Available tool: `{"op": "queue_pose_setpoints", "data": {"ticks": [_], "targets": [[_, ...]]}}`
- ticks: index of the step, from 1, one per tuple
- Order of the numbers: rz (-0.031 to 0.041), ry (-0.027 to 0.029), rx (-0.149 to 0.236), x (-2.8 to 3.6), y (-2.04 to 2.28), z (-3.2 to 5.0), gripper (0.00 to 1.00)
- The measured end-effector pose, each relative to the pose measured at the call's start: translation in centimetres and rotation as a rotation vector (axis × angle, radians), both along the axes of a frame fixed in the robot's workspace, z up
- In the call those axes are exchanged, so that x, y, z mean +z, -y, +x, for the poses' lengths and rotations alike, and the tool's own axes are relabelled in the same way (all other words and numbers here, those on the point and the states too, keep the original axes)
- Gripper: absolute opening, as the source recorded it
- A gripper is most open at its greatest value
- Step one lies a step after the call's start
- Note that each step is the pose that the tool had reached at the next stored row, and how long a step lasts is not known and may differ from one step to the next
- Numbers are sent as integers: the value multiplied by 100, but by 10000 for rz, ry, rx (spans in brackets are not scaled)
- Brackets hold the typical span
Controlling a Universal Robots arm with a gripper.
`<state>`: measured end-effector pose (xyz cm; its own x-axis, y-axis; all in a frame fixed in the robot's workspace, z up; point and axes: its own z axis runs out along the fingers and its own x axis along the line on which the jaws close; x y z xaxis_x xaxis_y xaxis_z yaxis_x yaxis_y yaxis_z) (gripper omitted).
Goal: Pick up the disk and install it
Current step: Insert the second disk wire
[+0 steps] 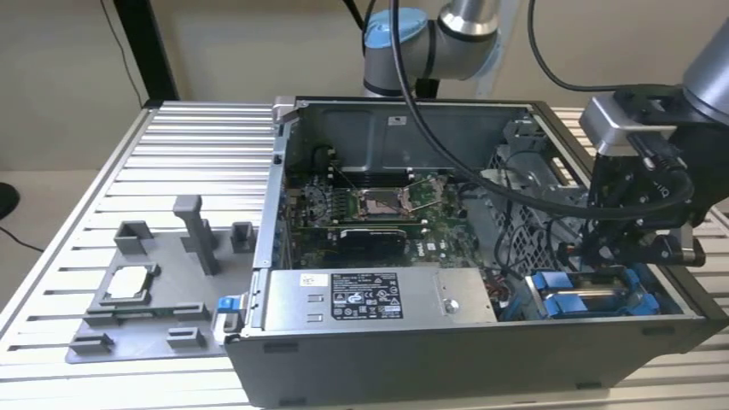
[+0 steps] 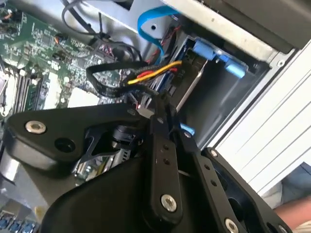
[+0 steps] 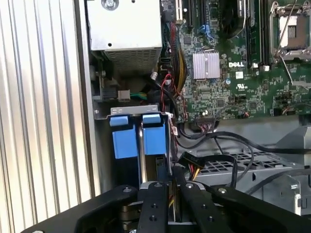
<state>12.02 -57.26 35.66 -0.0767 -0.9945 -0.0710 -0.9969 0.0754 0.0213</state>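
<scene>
The disk (image 1: pixel 585 301), framed in blue, sat down in the drive bay at the front corner of the open computer case (image 1: pixel 456 359), beside a second blue carrier. The pincer (image 1: pixel 615 256) hung just above it inside the case; it was closed. By the look of it, installation was almost complete, though full seating could not be confirmed.
</scene>
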Motion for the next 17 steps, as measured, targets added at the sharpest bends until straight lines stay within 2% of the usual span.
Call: {"op": "queue_pose_setpoints", "data": {"ticks": [1, 3, 4, 5, 13, 15, 17], "targets": [[1, 80, 0, -2, -1, -20, 0], [1, 387, 1, -6, -1, -43, 0], [1, 519, -1, -9, -1, -52, 0], [2, 592, -6, -13, -1, -59, 0], [-2, 600, -34, -16, -1, -66, 0], [-1, 636, -35, -24, -2, -67, 0], [-2, 705, -35, -34, -1, -69, 0]]}}
